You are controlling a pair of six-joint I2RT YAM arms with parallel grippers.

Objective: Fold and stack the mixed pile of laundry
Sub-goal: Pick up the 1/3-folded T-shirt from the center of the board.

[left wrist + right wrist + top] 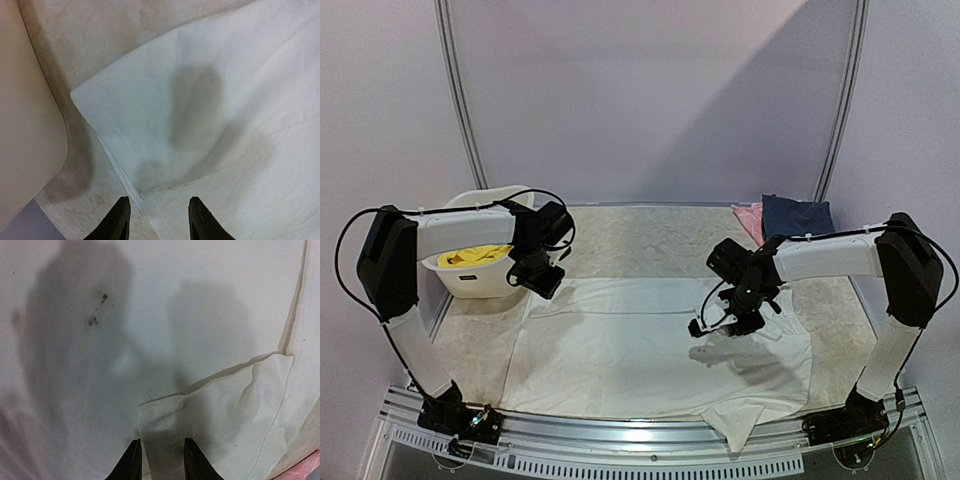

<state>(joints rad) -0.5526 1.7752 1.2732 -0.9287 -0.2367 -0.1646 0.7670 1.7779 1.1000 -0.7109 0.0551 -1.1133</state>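
While the T-shirt (650, 340) lies spread on the tabletop (640, 240) in the top view, the shorts (472, 257) sit in the basket (470, 285); both look light and limp. At the left wrist, the left gripper (159, 202) hangs parted and empty over the shirt's hemmed corner (85, 97), likely the firmest pinch point. At the right wrist, the right gripper (161, 442), also parted and empty, hovers above a folded flap (160, 415).

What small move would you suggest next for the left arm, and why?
Probably lower the left gripper onto the edge of the white T-shirt and close on it. Its jaws are open and empty, hovering over that edge, which runs right between them beside the basket. The shirt lies flat, partly folded.
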